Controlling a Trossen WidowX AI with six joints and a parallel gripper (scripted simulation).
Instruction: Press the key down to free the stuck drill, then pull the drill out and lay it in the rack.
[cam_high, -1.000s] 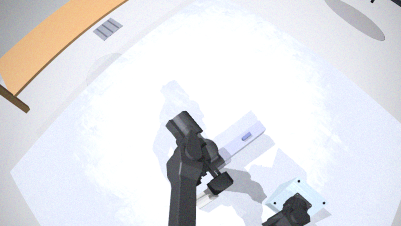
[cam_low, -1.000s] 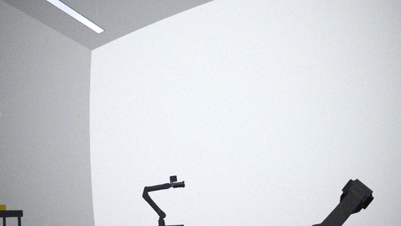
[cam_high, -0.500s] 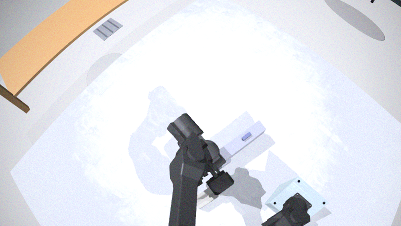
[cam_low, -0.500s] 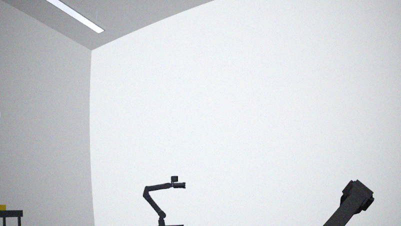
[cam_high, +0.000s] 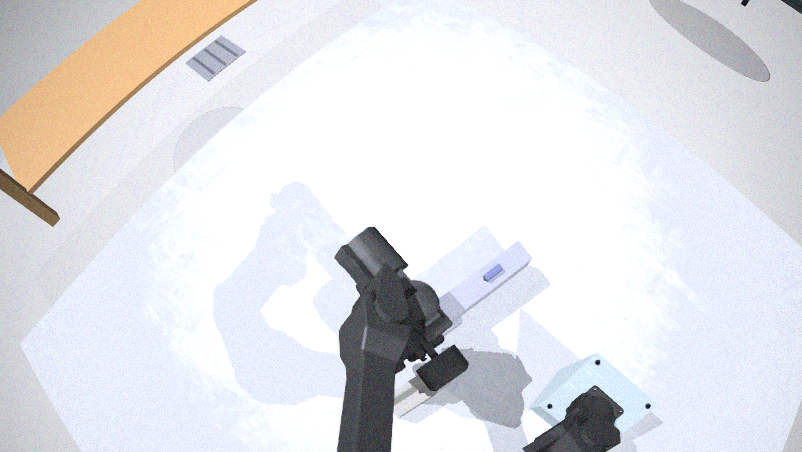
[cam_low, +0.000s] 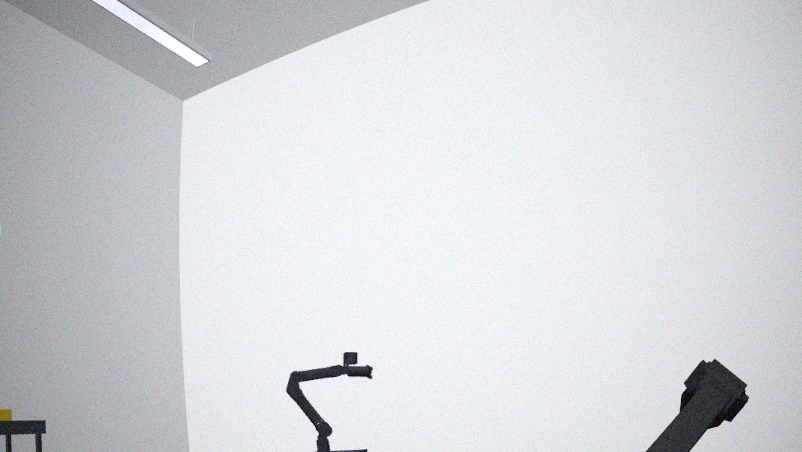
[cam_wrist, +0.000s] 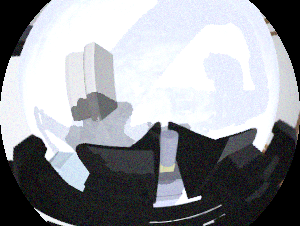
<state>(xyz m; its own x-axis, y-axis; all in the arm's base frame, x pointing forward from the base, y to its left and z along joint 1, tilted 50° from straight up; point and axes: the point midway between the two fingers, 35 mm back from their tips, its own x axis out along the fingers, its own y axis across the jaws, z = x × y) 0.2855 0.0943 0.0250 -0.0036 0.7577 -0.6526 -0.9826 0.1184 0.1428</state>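
Two fingers of the gripper (cam_high: 415, 354) (cam_wrist: 164, 125) look pinched on the drill (cam_wrist: 169, 147), low centre in the wrist view; now keep the grip square, and draw straight along its axis, no twisting.

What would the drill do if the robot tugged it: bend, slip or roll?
The drill looks like a straight, solid rod, so it probably wouldn't bend. Its sides look smooth, so it might slip if pinched too gently. The part showing looks round, so it could roll if laid on something flat.
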